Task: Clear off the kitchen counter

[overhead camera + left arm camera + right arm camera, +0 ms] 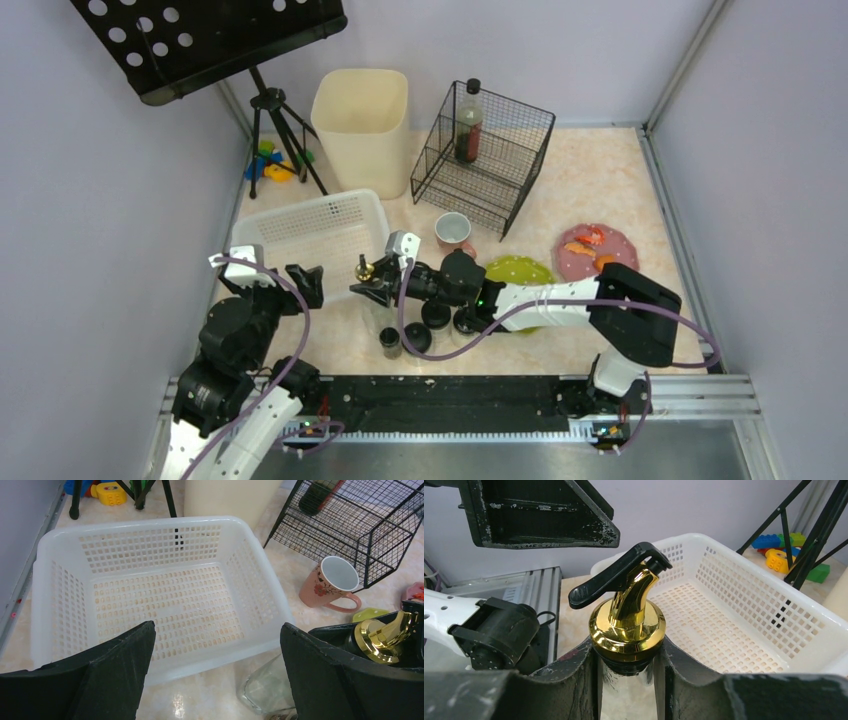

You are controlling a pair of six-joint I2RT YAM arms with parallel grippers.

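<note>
A clear glass bottle [379, 310] with a gold collar and black pour spout [626, 625] stands on the marble kitchen counter [600, 180], just in front of the white perforated basket [320, 235]. My right gripper [628, 650] is shut on the bottle's neck, right under the gold collar, reaching in from the right [388, 282]. The left gripper [217, 630] hangs wide open with nothing in it, facing the basket [165, 595]. The bottle's glass body [270, 687] sits by its right finger. The basket is bare inside.
A pink mug [453, 232], a green plate [518, 270] and a pink plate with orange food [597, 250] lie behind my right arm. Small dark-capped jars [420, 330] stand near the rail. A wire rack [485, 150] holding a dark bottle, a beige bin [362, 125] and a tripod [280, 140] are at the back.
</note>
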